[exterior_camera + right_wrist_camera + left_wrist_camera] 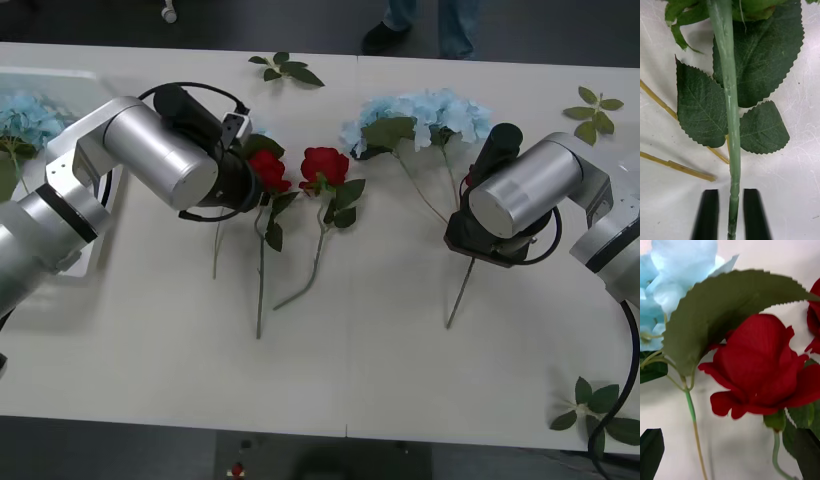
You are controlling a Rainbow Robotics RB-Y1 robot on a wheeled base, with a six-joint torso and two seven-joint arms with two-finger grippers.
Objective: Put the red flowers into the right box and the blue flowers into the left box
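Left box (70, 85): blue flowers (25, 120) inside | left gripper (730, 465): spread, empty | right gripper (730, 213): straddling red-flower stem (732, 150)

white table (380, 380), loose leaf sprigs (286, 68)

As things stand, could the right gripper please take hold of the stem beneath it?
Probably yes: the right gripper is nearly shut and closing, with its black fingers on either side of the green stem, and nothing lies between them except the stem itself.

Front view high above the table (350, 380) facing down, right wrist view close over a rose stem (732, 123), left wrist view close on a red rose (760, 363), both within front coverage
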